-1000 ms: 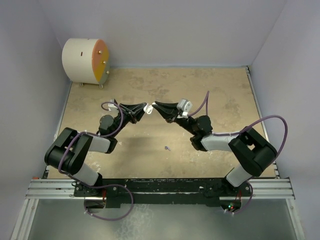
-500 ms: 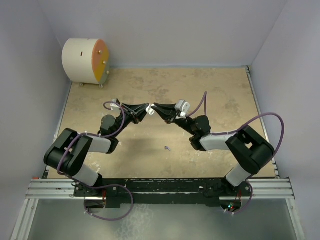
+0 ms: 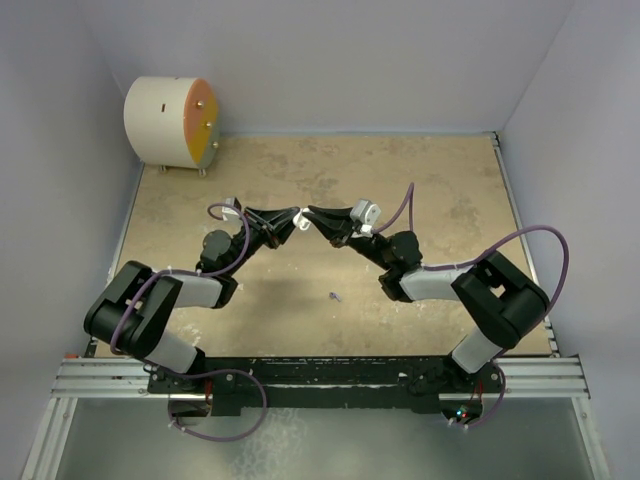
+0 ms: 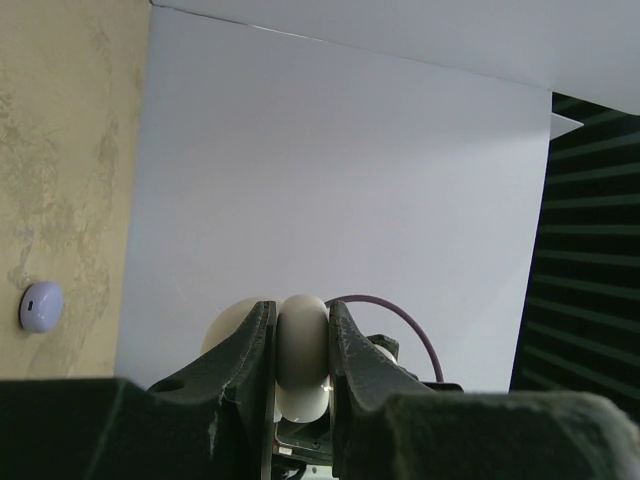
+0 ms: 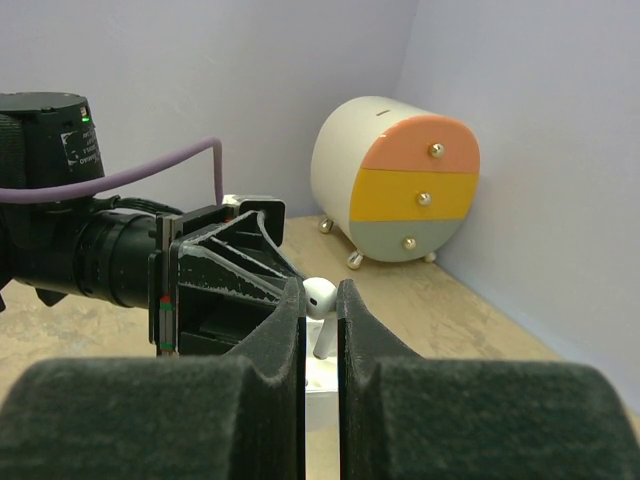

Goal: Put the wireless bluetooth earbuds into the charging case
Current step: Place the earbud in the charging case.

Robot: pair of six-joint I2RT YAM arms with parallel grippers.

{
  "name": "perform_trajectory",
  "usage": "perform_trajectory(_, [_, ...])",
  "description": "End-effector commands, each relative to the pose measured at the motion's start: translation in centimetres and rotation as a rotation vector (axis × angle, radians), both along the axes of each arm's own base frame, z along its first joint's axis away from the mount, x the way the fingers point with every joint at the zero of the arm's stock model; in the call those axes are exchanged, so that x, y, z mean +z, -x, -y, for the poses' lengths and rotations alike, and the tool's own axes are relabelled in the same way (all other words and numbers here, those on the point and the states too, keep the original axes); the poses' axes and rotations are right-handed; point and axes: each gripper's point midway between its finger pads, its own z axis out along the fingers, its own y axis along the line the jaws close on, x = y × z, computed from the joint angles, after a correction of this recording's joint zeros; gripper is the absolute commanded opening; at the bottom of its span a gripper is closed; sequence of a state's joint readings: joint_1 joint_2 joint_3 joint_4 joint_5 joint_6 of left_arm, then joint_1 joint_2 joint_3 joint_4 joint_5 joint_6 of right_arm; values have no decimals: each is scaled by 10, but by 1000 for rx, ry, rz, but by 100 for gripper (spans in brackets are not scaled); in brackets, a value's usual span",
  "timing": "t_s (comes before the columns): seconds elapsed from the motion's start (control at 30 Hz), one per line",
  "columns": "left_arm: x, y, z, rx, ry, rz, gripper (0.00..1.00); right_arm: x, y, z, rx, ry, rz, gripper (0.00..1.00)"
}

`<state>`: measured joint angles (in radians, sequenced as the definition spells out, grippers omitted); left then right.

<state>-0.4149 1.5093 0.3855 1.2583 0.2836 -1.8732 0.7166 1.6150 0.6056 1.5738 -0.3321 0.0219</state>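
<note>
Near the middle of the top view, the left gripper (image 3: 290,217) and the right gripper (image 3: 313,212) are meeting tip to tip above the table (image 3: 450,200). At the bottom centre of the left wrist view, the left gripper's 2 fingers (image 4: 250,345) are squeezing a white case (image 4: 302,350), closed as far as it allows. In the right wrist view, the right gripper's 2 fingers (image 5: 360,335) are pinching a white earbud (image 5: 320,296), stem pointing down, right over that case; I cannot tell if they are touching. 1 lilac earbud (image 3: 334,296) is lying on the table below centre. The lilac earbud (image 4: 42,306) is sitting at the left edge of the left wrist view. A drawer cabinet (image 3: 170,122) is standing in the upper left of the top view.
</note>
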Motion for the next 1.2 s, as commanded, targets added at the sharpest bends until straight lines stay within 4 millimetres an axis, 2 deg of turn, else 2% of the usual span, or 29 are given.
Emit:
perform_trajectory(0.0, [36,2,0,9,36,111,0,24,4,6,-9,-55,98,0])
perform_trajectory(1.17, [48,6,1,2,50,133,0,16,5,1,17,-39,92,0])
